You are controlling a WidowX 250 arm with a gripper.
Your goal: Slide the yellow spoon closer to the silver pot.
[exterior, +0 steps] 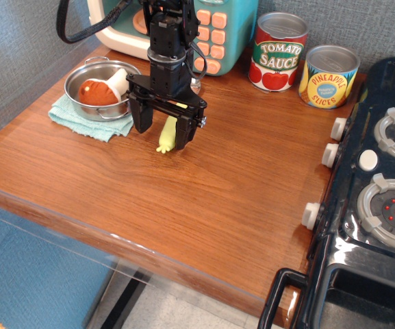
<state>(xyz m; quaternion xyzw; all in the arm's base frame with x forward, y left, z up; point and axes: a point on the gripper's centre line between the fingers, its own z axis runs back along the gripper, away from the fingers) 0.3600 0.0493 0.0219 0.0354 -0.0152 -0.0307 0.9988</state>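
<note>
The yellow spoon [166, 135] lies on the wooden counter, its pale yellow handle pointing toward me; its silver bowl is mostly hidden behind the gripper. The silver pot [101, 89] stands just left of it on a teal cloth and holds a brown toy mushroom. My gripper [163, 133] hangs over the spoon with its fingers spread apart. The left finger [143, 120] stands between the pot and the spoon, the right finger [185, 133] on the spoon's right. The handle shows between the fingers and is not clamped.
A teal toy appliance [183, 27] stands at the back. A tomato sauce can [277, 52] and a pineapple slices can [328, 76] stand at back right. A black toy stove [382, 192] fills the right side. The counter's front edge [115, 236] runs diagonally.
</note>
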